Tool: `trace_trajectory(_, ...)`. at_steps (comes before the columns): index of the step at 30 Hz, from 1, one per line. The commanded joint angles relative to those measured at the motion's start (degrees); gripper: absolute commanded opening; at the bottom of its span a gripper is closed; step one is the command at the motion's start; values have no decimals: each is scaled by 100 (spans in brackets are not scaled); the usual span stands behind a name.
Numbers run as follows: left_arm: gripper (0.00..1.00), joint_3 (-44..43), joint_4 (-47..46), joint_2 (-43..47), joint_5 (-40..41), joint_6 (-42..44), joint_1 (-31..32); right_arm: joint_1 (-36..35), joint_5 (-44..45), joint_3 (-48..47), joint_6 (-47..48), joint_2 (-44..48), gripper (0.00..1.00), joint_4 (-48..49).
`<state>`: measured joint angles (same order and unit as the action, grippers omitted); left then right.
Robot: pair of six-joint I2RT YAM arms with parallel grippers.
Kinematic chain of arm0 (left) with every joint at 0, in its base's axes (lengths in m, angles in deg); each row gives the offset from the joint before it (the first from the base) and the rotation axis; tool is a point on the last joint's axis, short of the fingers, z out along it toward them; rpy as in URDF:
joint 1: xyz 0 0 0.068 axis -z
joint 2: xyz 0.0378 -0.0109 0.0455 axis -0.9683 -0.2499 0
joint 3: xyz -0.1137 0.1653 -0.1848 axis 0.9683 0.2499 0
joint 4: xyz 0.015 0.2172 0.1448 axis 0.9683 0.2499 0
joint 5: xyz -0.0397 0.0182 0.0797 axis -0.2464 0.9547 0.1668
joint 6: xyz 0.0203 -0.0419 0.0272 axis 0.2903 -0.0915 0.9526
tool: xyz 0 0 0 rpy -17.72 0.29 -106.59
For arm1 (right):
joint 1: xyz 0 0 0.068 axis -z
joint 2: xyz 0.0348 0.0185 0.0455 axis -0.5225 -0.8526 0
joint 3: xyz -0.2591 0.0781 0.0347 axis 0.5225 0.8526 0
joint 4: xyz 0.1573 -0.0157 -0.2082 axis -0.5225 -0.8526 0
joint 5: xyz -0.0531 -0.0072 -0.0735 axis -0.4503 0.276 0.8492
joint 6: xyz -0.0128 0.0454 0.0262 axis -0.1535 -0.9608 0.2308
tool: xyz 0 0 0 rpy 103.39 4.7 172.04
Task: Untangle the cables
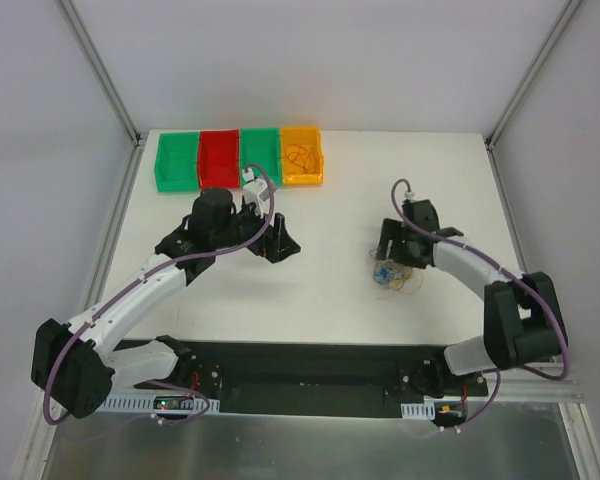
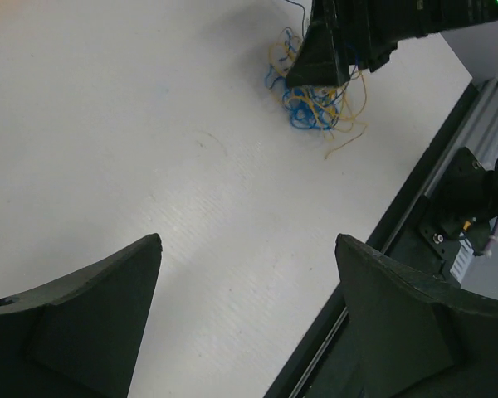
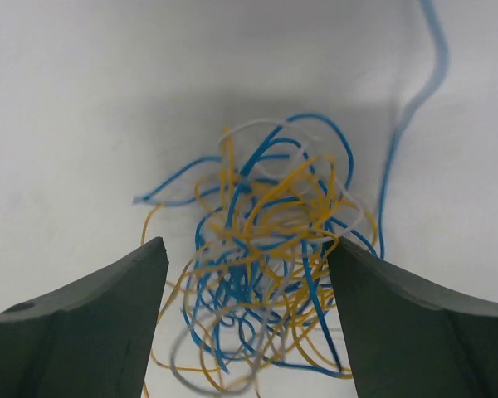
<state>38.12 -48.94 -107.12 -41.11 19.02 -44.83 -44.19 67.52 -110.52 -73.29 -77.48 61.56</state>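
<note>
A white, matt surface [image 1: 320,300] fills the middle of a booth with plain pale walls; grey metal frame posts [image 1: 100,70] rise from its far corners. Along the near edge lies a black base plate [image 1: 310,375], where two white-and-black arms are bolted, each trailed by a thick purple arm cable [image 1: 230,245].

At the far edge of the surface four glossy plastic bins stand touching in a row: a green bin [image 1: 177,165], a red bin [image 1: 218,160], a second green bin [image 1: 260,155] and an orange bin [image 1: 302,180]. Thin loops of orange wire [image 1: 300,155] lie curled in the orange bin.

The cables [image 3: 266,274] sit on the right half of the surface, well apart from the bins: a small, loose tangle of thin, flexible yellow, blue and white wires, curling into overlapping loops. One loose blue strand [image 3: 423,83] runs away from the heap.

The right claw [image 3: 247,249] is directly over the tangle, its two dark, wedge-shaped fingers spread wide on either side of it, with no wire visibly pinched. The left claw [image 2: 249,249] hangs above bare surface just in front of the bins, its fingers also spread wide and holding nothing.
</note>
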Motion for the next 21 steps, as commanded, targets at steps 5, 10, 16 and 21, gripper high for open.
trace_trajectory(5, 74, -585, 393, -763, -1304, -97, 85, -1174, -2127, 1771, -1306, 2332, 80, 1932)
trace_trajectory(10, 66, -690, 384, -1150, -1472, -379, 94, -1192, -1946, 1694, -1086, 2685, 83, 1463)
trace_trajectory(16, 48, -1427, 419, -2054, -1612, -1056, 261, -1192, -1740, 1710, -1305, 2870, 68, 1308)
trace_trajectory(21, 35, -1938, 718, -2837, -1639, -784, 542, -1464, -2050, 1737, -1358, 2685, 47, 1407)
